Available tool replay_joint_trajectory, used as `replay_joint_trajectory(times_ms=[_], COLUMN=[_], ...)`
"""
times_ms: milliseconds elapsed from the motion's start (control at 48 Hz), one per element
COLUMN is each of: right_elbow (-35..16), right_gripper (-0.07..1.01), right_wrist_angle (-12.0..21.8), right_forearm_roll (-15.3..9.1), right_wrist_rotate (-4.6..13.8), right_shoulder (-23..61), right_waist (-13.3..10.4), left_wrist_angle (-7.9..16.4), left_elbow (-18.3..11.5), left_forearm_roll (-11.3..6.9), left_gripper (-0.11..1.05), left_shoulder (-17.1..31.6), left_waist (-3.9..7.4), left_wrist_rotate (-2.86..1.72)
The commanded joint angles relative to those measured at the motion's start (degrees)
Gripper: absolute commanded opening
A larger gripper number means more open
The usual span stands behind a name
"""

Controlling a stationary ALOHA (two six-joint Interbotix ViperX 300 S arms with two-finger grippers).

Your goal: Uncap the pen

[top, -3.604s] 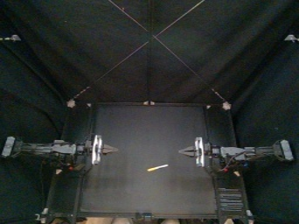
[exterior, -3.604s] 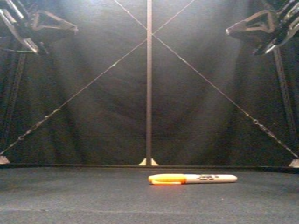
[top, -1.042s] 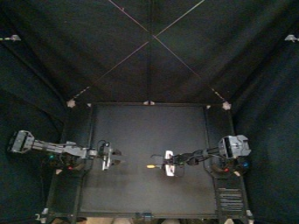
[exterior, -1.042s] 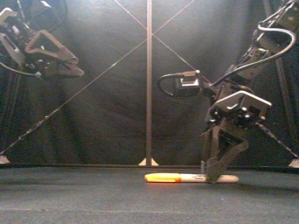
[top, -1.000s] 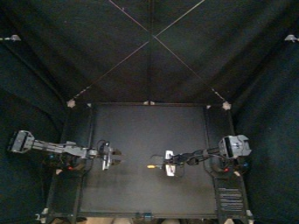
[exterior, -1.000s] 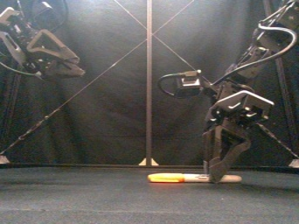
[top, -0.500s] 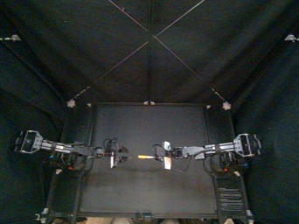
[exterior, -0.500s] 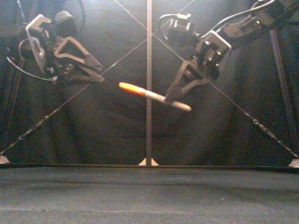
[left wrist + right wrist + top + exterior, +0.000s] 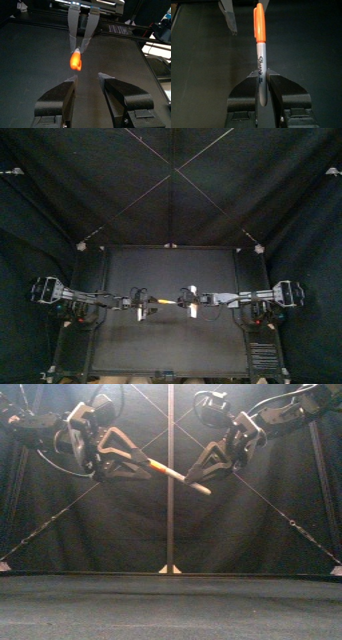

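The left arm comes in from its own side, and the left pincer (image 9: 87, 77) hangs high above the worktop (image 9: 171, 609) with its jaws apart, nothing between them. Directly ahead of those jaws, just short of their tips, lies the orange cap (image 9: 75, 61). In the left wrist view it sits nearer one jaw than the other, so alignment is judged slightly off centre. The pen (image 9: 181, 476) is in the air near mid-worktop. Its long axis runs from one pincer to the other and is tilted, the cap end higher and pointing at the left pincer, the pale barrel (image 9: 260, 57) sloping down to the right. The right pincer (image 9: 262, 75) is clamped on the barrel toward its rear end, leaving the whole cap exposed. The left pincer is therefore nearer the cap. The next move is judged to be a short advance along the pen's axis, closing on the cap, then a pull apart along that same line.
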Motion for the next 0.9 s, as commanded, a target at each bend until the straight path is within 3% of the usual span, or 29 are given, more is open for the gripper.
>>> replay_joint_trajectory(times_ms=[21, 292, 625, 771, 896], right_elbow=[-0.5, -0.1, 0.0, -0.1, 0.1], right_gripper=[0.48, 0.48, 0.48, 0.48, 0.48], right_wrist_angle=[-0.5, -0.5, -0.5, -0.5, -0.5], right_forearm_roll=[-0.1, -0.2, -0.2, -0.2, -0.2], right_wrist_rotate=[-0.09, -0.09, -0.09, -0.09, 0.0], right_shoulder=[-1.9, -2.0, -1.8, -1.8, -1.8], right_waist=[-0.3, 0.0, 0.3, 0.3, 0.3], left_wrist_angle=[-1.4, -2.5, -2.8, -2.7, -2.8], left_elbow=[-2.5, -3.3, -3.3, -3.4, -3.5], left_forearm_roll=[0.18, -0.09, -0.09, -0.09, -0.09], left_gripper=[0.78, 0.78, 0.74, 0.62, 0.46], left_shoulder=[1.1, 1.2, 1.4, 1.5, 1.4], left_waist=[0.44, 1.93, 2.2, 2.29, 2.29], left_wrist_rotate=[0.09, 0.0, -0.26, 0.0, -0.09])
